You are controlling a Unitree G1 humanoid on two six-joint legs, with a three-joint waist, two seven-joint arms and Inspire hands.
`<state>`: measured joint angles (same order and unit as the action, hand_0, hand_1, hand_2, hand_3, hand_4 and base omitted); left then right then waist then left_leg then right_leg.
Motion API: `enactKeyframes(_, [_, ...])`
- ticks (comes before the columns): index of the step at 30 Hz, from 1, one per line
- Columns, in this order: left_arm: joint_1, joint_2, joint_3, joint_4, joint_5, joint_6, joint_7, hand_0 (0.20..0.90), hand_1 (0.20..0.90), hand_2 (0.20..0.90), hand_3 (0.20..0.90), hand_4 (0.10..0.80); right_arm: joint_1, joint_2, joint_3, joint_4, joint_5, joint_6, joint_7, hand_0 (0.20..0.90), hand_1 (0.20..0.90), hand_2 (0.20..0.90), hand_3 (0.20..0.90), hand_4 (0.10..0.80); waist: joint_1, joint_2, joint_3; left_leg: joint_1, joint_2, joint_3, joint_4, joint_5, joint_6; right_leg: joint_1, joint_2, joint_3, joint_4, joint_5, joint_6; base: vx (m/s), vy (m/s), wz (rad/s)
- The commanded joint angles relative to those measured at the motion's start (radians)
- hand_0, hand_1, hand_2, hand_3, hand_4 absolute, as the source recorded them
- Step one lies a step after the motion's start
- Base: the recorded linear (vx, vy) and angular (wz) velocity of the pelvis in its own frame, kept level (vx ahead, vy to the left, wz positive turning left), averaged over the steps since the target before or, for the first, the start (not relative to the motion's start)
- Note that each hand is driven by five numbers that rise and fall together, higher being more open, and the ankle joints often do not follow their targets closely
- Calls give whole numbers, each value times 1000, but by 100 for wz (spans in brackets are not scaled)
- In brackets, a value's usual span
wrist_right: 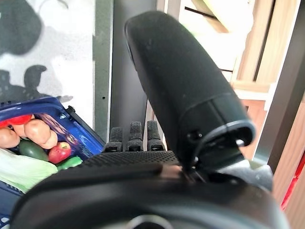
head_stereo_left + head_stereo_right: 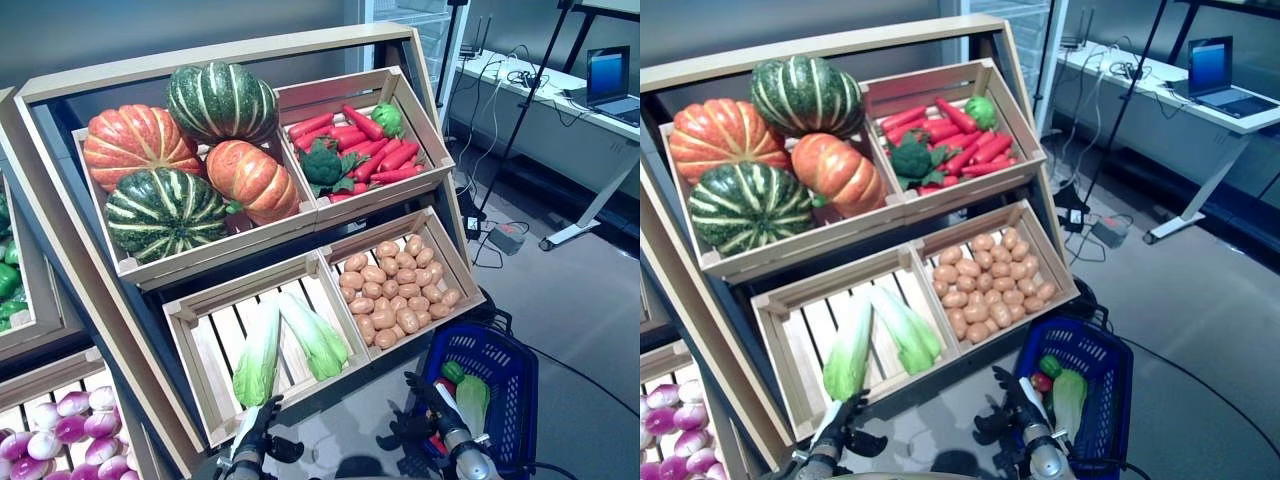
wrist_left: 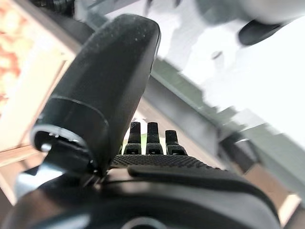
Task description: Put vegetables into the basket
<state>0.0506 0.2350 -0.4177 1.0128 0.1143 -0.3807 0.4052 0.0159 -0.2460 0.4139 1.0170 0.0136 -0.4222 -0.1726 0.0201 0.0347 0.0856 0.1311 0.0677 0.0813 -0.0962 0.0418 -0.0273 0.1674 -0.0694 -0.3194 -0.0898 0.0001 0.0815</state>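
Nearest us, our left hand (image 2: 262,425) hangs empty with its fingers straight and relaxed, just below the crate (image 2: 200,345) holding 2 cabbages (image 2: 290,345). Our right hand (image 2: 425,410) is likewise spread and empty beside the blue basket (image 2: 505,375), which holds a cabbage, potatoes and a red fruit. Farther up sit the potatoes (image 2: 395,290), then the carrots (image 2: 375,150) and 4 pumpkins (image 2: 185,150).
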Motion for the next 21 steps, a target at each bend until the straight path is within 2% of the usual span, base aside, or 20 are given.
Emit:
enactKeyframes(1, [-170,57,15,-137,82,-205,219,900,900,900,900,800,-119,-13,20,-38,67,-53,18,900,900,900,900,800,12,-39,68,61,-44,63,9,-132,11,45,-8,30,3,-76,-30,10,-5,7])
enactKeyframes(7, [-153,75,98,-234,93,-250,335,900,900,900,900,800,-83,-18,0,-81,72,-36,27,900,900,900,900,800,16,-44,69,61,-43,63,9,-131,6,51,-9,20,3,-77,-35,36,0,1])
enactKeyframes(15, [-147,75,185,-251,66,-195,390,900,900,900,900,800,-33,-15,-37,-156,88,-11,39,900,900,900,900,800,-3,-40,73,62,-39,76,9,-124,2,38,-14,18,36,-94,-38,89,33,1])
enactKeyframes(17, [-152,83,202,-267,71,-155,427,900,900,900,900,800,-29,-25,-39,-193,92,0,45,900,900,900,900,800,-9,-42,90,30,-33,83,51,-126,-3,4,-22,20,80,-107,-42,-28,67,-2])
enactKeyframes(21, [-296,91,178,-221,9,-83,523,900,900,900,900,800,-117,-73,-3,-243,139,-8,39,900,900,900,900,800,-22,-44,182,-154,-19,82,230,-141,-15,-183,-48,31,263,-154,-57,-237,98,-6])
